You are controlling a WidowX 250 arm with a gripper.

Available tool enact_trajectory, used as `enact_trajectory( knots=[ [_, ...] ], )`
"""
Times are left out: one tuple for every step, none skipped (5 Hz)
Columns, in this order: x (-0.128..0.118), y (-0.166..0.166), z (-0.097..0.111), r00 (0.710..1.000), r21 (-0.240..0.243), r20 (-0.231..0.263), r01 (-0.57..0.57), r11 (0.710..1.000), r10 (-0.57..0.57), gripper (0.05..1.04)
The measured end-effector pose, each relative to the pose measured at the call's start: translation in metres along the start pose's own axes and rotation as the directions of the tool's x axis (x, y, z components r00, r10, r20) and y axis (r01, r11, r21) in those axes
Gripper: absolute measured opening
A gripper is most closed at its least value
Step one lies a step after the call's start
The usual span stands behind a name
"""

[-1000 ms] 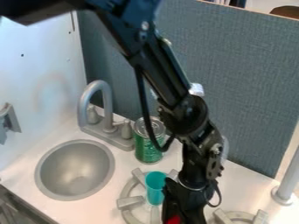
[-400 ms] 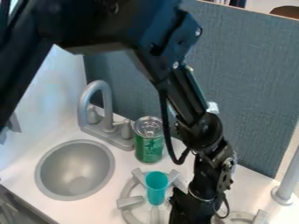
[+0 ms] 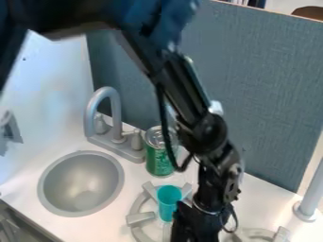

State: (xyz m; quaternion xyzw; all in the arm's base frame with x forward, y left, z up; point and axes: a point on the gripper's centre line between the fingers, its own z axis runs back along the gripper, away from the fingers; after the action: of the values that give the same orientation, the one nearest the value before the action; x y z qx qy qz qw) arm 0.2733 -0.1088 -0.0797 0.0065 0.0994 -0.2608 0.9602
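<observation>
One teal cup (image 3: 168, 204) stands upright on a burner (image 3: 140, 218), close beside the gripper (image 3: 192, 229), whose grip state cannot be determined. Sideways drift could topple the cup; the arm's drooping cable (image 3: 180, 168) might snag the can (image 3: 156, 159).

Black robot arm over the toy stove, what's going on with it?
The arm slants down past the sink area, with its gripper low at the near edge of the view, just beside a teal cup. Whether it touches the cup or holds anything can't be made out. The cup stands upright on a gray burner. A green can stands behind it, near the faucet.
</observation>
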Motion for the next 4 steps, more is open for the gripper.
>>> enact_trajectory(
  knots=[
    [-0.016, 0.009, 0.036, 0.994, -0.006, 0.098, -0.039, 0.999, 0.039, 1.009],
    [-0.038, 0.018, 0.063, 0.991, 0.028, 0.117, -0.073, 0.997, 0.069, 1.003],
    [-0.059, 0.047, 0.077, 0.986, 0.076, 0.084, -0.151, 0.986, 0.145, 1.001],
    [-0.066, 0.097, 0.094, 0.967, 0.084, 0.097, -0.243, 0.966, 0.235, 1.001]
  ],
)
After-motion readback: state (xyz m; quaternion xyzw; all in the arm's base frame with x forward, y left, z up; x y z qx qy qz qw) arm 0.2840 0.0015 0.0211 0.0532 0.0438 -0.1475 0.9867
